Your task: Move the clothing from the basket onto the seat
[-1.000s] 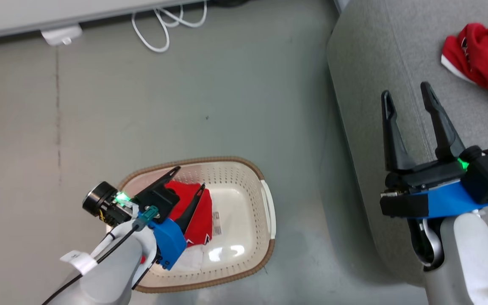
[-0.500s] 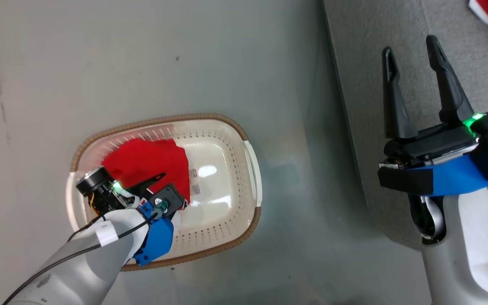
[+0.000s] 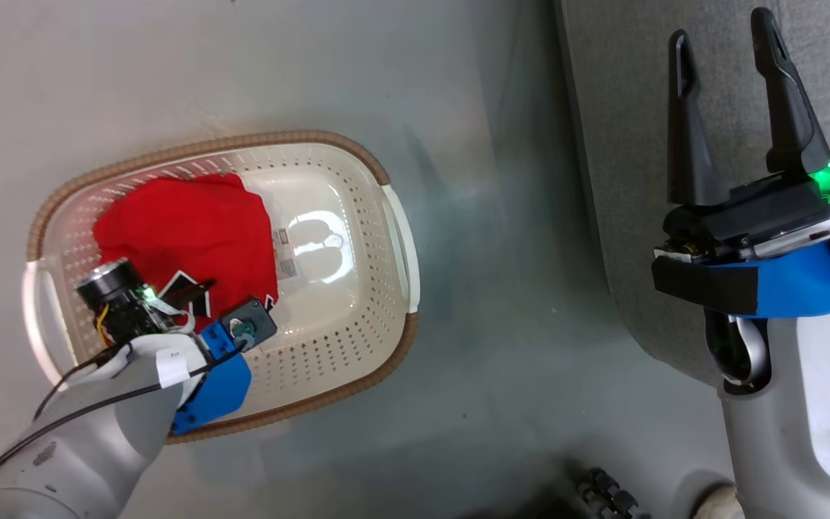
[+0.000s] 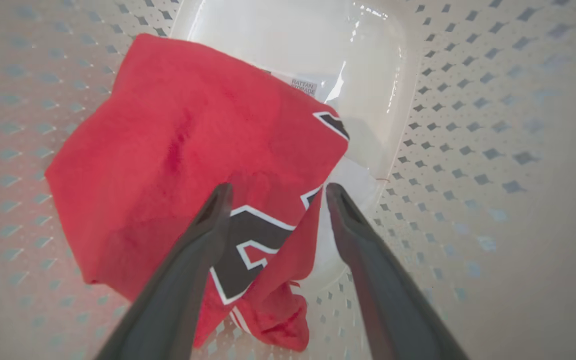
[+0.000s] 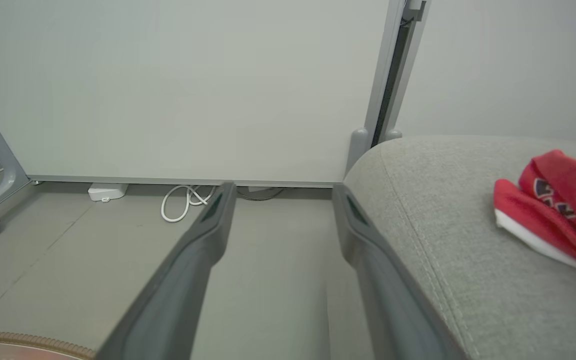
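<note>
Hanging wide open and empty, the left claw (image 4: 275, 192) has the garment (image 4: 193, 135) dead ahead between its tips; the right claw (image 3: 723, 29), equally open, sits far off.

The basket (image 3: 346, 331) is cream-white, dotted with rows of small perforations, with a brown rim; the garment (image 3: 184, 223) inside the basket is bright red with black lettering edged in white. Beside the basket, the seat (image 3: 631, 144) is light grey with pale stitched seams, and the second garment (image 5: 558, 200) lying there is red with a white hem.
</note>
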Robot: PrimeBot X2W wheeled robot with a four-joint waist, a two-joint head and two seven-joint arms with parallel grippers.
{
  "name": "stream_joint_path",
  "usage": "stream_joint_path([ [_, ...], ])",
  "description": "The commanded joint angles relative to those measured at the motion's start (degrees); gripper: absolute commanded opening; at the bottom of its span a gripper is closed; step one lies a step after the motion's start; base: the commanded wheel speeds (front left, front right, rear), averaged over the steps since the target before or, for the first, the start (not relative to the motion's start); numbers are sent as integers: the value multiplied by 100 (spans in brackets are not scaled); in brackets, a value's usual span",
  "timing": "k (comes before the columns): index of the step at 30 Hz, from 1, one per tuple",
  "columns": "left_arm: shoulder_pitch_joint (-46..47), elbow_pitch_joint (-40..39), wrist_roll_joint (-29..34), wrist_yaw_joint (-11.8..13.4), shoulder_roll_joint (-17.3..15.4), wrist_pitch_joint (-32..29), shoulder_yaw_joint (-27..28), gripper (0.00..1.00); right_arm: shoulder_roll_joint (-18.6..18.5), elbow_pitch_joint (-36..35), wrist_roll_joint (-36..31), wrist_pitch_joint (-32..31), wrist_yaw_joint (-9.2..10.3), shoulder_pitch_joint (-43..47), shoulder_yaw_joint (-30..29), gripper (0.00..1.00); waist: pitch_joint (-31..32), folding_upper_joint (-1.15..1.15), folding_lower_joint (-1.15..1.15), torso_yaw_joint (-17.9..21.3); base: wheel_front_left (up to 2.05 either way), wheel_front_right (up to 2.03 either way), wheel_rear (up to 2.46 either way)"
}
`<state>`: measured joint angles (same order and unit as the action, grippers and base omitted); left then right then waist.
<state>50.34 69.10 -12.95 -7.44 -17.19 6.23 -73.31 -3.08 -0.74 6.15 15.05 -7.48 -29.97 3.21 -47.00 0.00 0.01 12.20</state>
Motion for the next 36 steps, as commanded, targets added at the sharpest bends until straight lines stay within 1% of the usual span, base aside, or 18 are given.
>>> stream_joint_path([
  [1,99,63,51,-6,-14,-59,-15,100,21,-52,16,20,-3,-105,-20,100,-173,0,-1,83,0,0,0],
  [8,423,264,435,-6,-40,-172,-16,100,25,-264,73,20,-3,-147,-74,100,-556,0,-1,127,0,0,0],
  [13,680,362,482,14,-62,-142,-15,100,25,-411,100,20,-3,-150,-39,100,-837,0,-1,145,0,0,0],
  [21,908,440,494,17,-107,-138,-14,100,25,-574,114,20,-3,-172,-55,100,-1097,0,-1,191,0,0,0],
  [22,927,445,474,16,-102,-128,-14,75,25,-590,108,20,-3,-163,-60,100,-1110,0,-1,187,0,0,0],
  [23,949,449,518,15,-97,-106,-13,40,25,-599,102,20,-3,-166,-67,100,-1122,0,-1,186,0,0,0],
  [24,954,454,532,13,-87,-107,-14,13,25,-605,93,20,-3,-174,-69,100,-1129,0,-1,183,0,0,0],
  [25,955,456,553,10,-78,-124,-15,0,25,-608,87,20,-3,-185,-69,100,-1133,0,-1,179,0,0,0],
  [30,903,466,557,0,-19,-23,-15,0,25,-581,89,20,-3,-240,-35,100,-1059,0,-1,145,0,0,0],
  [36,702,469,533,-4,184,244,-15,0,25,-498,79,20,-3,-220,-69,100,-763,0,-1,69,0,0,0],
])
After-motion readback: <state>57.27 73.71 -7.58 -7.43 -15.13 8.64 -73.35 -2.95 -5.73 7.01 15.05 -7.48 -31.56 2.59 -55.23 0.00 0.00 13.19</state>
